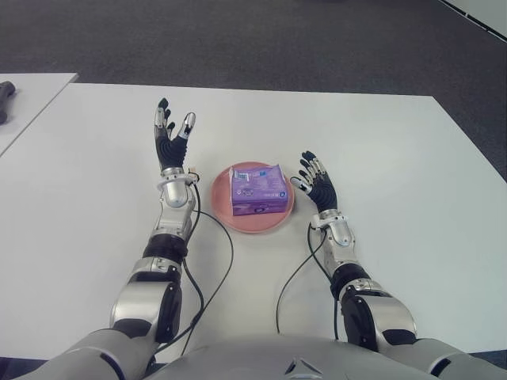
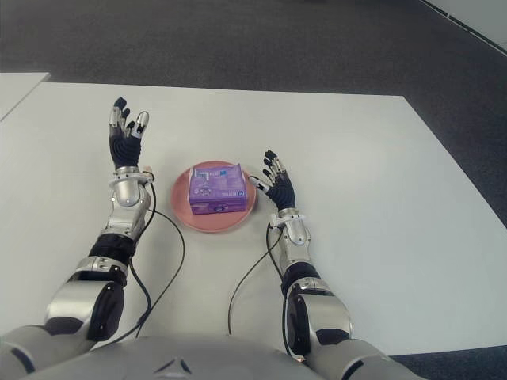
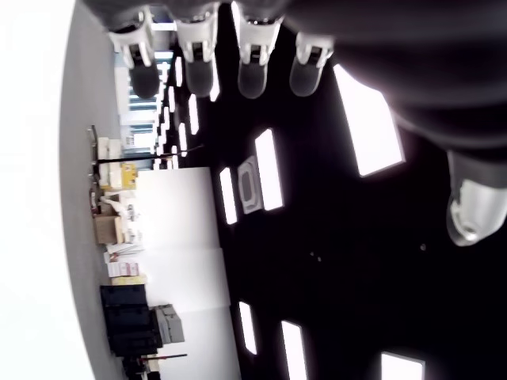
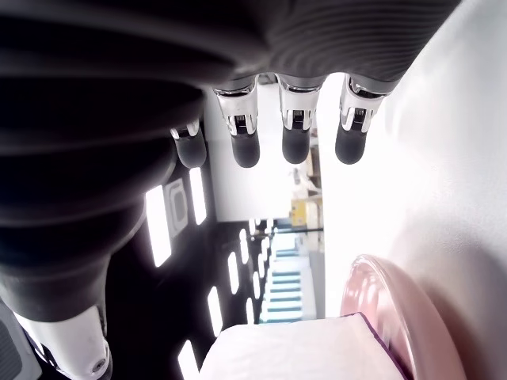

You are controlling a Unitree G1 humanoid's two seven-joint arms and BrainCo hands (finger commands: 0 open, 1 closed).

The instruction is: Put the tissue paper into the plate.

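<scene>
A purple pack of tissue paper [image 1: 257, 191] lies inside the pink plate [image 1: 223, 207] at the middle of the white table [image 1: 412, 166]. My left hand [image 1: 171, 131] is to the left of the plate and farther back, palm facing right, fingers spread, holding nothing. Just right of the plate is my right hand [image 1: 314, 179], also with its fingers spread and nothing in them. In the right wrist view the plate's rim [image 4: 388, 305] and the pack [image 4: 301, 352] show close beside that hand.
A second white table [image 1: 28, 99] with a dark object [image 1: 5, 99] on it stands at the far left. Black cables [image 1: 214, 277] run from both wrists across the table toward my body. Grey carpet lies beyond the table's far edge.
</scene>
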